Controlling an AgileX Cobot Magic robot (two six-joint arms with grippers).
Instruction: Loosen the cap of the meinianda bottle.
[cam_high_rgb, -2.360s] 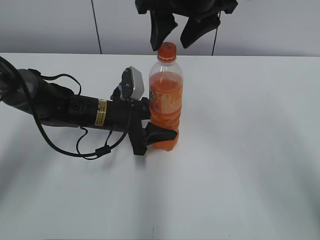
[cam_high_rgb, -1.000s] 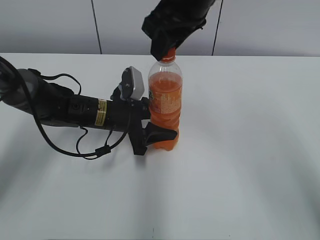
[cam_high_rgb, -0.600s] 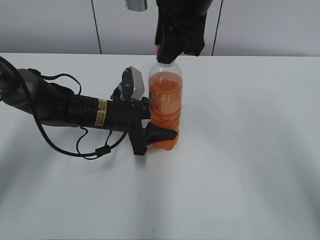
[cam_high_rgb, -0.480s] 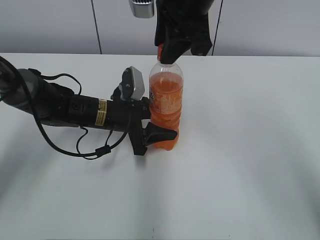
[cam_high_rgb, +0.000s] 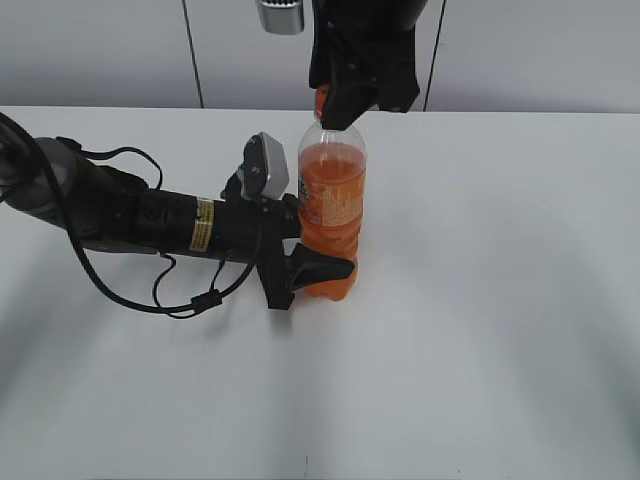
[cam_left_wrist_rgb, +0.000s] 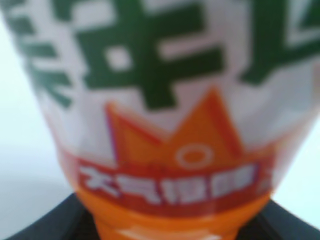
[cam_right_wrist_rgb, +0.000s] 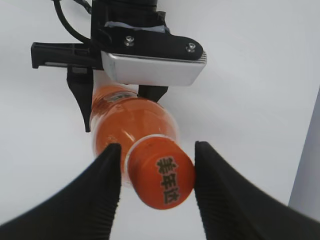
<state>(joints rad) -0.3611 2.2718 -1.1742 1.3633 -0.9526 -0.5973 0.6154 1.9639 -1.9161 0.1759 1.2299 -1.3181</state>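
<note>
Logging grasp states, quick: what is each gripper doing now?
Left gripper: shut on the meinianda bottle.
Right gripper: fingers either side of the cap; contact cannot be told.

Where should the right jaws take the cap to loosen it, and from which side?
Grip the cap on its side wall, coming straight down from above. The meinianda bottle stands upright with the left gripper clamped on its lower body, so the top is free. The right gripper already straddles the cap, one finger on each side, with small gaps visible; closing there looks right.
</note>
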